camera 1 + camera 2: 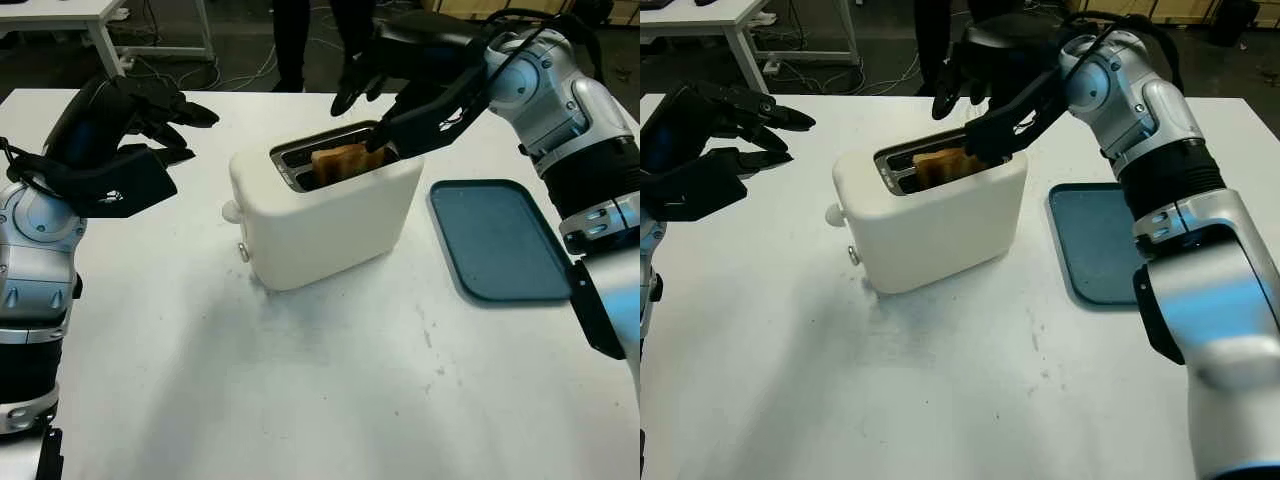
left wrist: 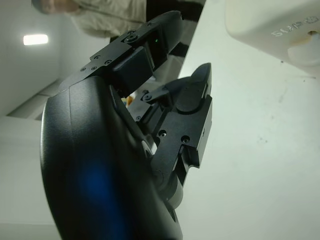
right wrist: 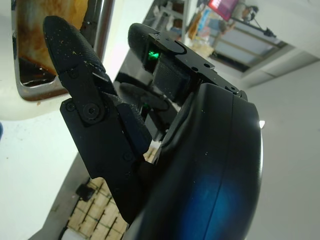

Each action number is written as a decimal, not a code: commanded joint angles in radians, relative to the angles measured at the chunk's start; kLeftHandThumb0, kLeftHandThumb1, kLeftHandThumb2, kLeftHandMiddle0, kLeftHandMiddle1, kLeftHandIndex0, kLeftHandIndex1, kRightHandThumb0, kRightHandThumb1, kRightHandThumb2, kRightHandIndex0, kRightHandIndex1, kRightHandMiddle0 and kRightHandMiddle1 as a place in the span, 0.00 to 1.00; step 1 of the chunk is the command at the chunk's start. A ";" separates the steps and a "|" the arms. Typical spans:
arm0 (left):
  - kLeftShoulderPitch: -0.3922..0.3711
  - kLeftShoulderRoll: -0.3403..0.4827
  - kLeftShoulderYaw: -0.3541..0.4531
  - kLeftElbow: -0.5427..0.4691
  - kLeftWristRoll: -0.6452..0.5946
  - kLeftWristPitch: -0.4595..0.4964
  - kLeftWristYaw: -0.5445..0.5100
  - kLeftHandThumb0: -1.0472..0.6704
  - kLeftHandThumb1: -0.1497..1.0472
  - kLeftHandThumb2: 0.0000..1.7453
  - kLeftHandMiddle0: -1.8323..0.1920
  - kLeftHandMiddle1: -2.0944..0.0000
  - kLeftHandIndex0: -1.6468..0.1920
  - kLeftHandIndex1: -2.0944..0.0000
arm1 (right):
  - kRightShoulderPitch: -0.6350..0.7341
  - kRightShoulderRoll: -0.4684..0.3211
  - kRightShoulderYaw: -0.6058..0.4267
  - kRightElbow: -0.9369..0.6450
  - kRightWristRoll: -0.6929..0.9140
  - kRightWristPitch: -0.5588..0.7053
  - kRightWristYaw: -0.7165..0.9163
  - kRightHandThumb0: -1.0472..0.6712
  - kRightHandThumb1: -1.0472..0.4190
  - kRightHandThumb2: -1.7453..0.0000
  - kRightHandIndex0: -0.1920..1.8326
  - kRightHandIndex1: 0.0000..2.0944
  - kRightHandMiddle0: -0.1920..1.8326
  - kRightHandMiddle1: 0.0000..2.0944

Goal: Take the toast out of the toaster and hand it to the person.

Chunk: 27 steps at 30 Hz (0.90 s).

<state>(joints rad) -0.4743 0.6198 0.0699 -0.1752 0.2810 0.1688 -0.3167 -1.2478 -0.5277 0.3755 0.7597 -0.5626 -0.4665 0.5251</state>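
You're looking at a white table (image 1: 300, 380) w/ a white toaster (image 1: 320, 220) sitting mid-table and a blue tray (image 1: 500, 240) lying just beside it on the right. Toast (image 1: 340, 160) is sticking up from the toaster's slot. Your right hand (image 1: 375, 95) is hovering over the slot, open wide, holding nothing. Left hand (image 1: 150, 125) is hanging open, well apart to the toaster's left.

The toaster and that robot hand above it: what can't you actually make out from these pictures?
- Toast: its lower part sits hidden inside the toaster slot.
- Right hand: whether its thumb touches the toast; the hand itself covers the spot in both eye views.
- Person: cut off by the top edge.
- Tray: the right arm hides its right edge.
- Left hand: open, left of the toaster.
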 commanded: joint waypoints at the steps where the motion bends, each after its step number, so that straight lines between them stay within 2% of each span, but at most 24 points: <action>1: -0.003 -0.003 -0.003 0.006 0.004 -0.010 0.008 0.60 0.82 0.00 0.46 0.69 0.32 0.99 | 0.009 -0.004 -0.008 -0.012 0.025 -0.024 0.010 0.07 0.18 1.00 0.46 0.32 0.57 0.00; 10: 0.001 -0.001 0.001 0.003 0.001 -0.014 0.007 0.61 0.82 0.00 0.46 0.69 0.31 0.99 | 0.020 0.006 0.024 -0.006 -0.015 -0.033 -0.001 0.11 0.18 1.00 0.43 0.33 0.55 0.00; 19: 0.002 -0.002 -0.006 -0.001 0.012 -0.005 0.010 0.60 0.83 0.00 0.46 0.69 0.32 0.99 | 0.036 0.035 0.088 0.061 -0.051 -0.046 -0.036 0.21 0.18 1.00 0.43 0.29 0.55 0.00; 27: 0.002 -0.004 -0.002 0.008 0.004 -0.007 0.010 0.60 0.83 0.00 0.46 0.69 0.32 1.00 | 0.050 0.029 0.119 0.060 -0.070 -0.070 -0.050 0.28 0.13 0.99 0.43 0.30 0.56 0.01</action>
<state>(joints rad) -0.4742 0.6175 0.0688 -0.1740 0.2831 0.1658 -0.3113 -1.2280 -0.4996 0.4791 0.8135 -0.6149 -0.5187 0.4745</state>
